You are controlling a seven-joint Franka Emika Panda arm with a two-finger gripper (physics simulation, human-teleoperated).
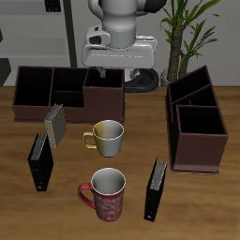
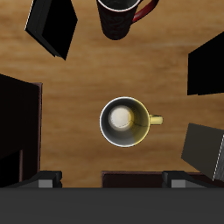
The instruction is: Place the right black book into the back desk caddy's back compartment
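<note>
One gripper (image 1: 120, 75) high above yellow mug

The camera looks straight down on a wooden table (image 2: 87, 79). A cream mug (image 2: 123, 121) with a yellow handle stands in the middle, open and empty. A dark red mug (image 2: 122, 16) is cut off by the frame edge. Two black books (image 2: 54, 24) (image 2: 206, 63) stand well apart, a grey striped book (image 2: 205, 149) near one. A dark brown caddy wall (image 2: 17, 131) fills one side.

The table (image 1: 131, 159) looks like smooth brown wood. The yellow mug (image 1: 108, 138) is shiny. The black book (image 1: 39, 161) looks matt.
</note>
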